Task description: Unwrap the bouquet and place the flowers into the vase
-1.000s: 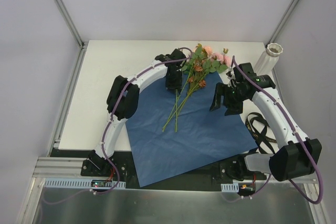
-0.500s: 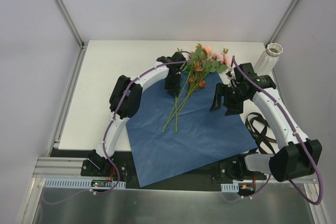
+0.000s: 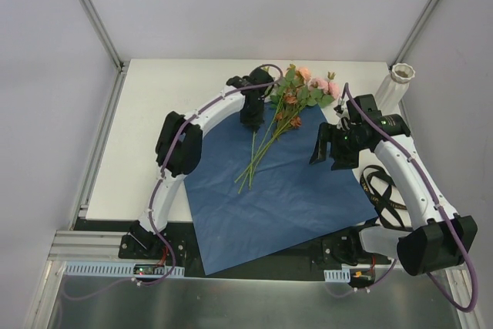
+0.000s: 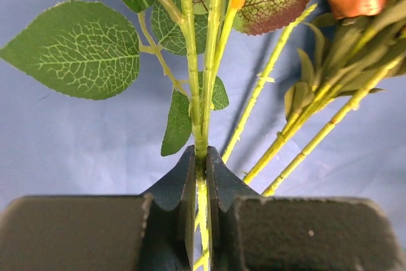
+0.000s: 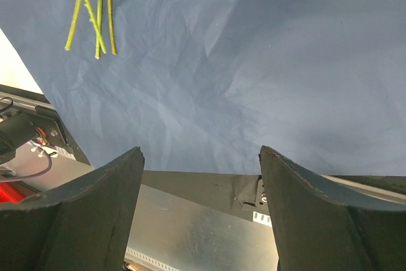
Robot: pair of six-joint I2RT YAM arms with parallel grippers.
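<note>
Pinching thin stems of the flowers (image 4: 193, 74), left gripper (image 4: 200, 157) pressed together, blooms mostly cut off in its wrist view, flowers on blue paper (image 3: 289, 190) near the surface's far edge, right gripper (image 3: 330, 150) spread above the paper, vase (image 3: 396, 87) at far right corner.

This is a robotics lab test cell: a white desk (image 3: 177, 86) boxed in by plain white panels (image 3: 254, 5) on aluminium posts (image 3: 92, 13), with a cabled left arm (image 3: 202, 113) and right arm (image 3: 406, 166) bolted beside a metal rail (image 3: 85, 246) at its near edge.
</note>
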